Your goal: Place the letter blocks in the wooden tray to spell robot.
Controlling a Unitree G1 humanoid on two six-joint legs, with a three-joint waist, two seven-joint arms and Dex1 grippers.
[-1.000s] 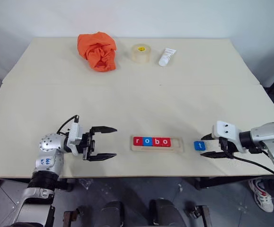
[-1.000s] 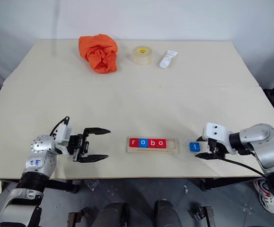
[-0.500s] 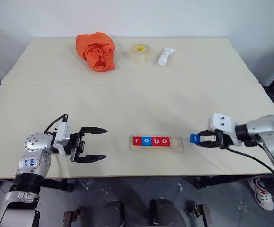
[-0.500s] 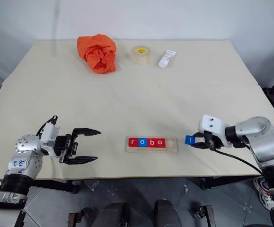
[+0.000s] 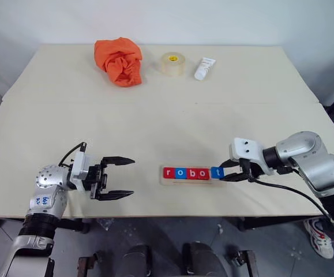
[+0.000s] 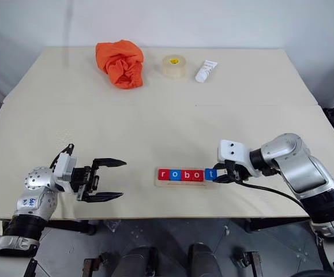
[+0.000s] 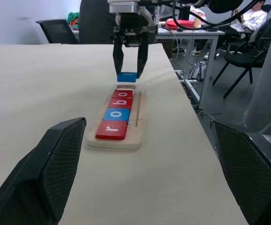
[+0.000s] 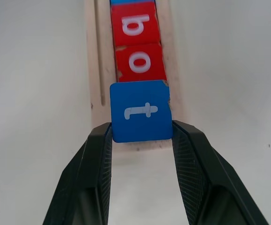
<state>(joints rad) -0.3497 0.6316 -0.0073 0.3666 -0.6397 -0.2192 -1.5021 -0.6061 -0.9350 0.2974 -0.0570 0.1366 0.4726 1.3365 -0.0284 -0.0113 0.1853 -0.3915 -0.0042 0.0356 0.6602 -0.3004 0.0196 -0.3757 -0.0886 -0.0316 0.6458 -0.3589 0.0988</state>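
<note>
right end effector (image 8: pixel 141 140): closed on the blue t block (image 8: pixel 141 111), one finger on each side edge, letter face up
t block: held just above the right end of the wooden tray (image 5: pixel 191 181), over its one open slot, beside the last red o (image 8: pixel 140 63); in the left wrist view it hangs clear of the tray floor
tray axis: runs left to right across the near worktop (image 5: pixel 167 115); r, o, b, o (image 5: pixel 186 173) fill it from the left
coming move: as I judge it, straight down into the end slot, then let go; the block's edges look square to the tray walls
nearer arm: the right one, already there
left end effector (image 5: pixel 118 178): wide open, holding nothing, well left of the tray, pointing at it
</note>
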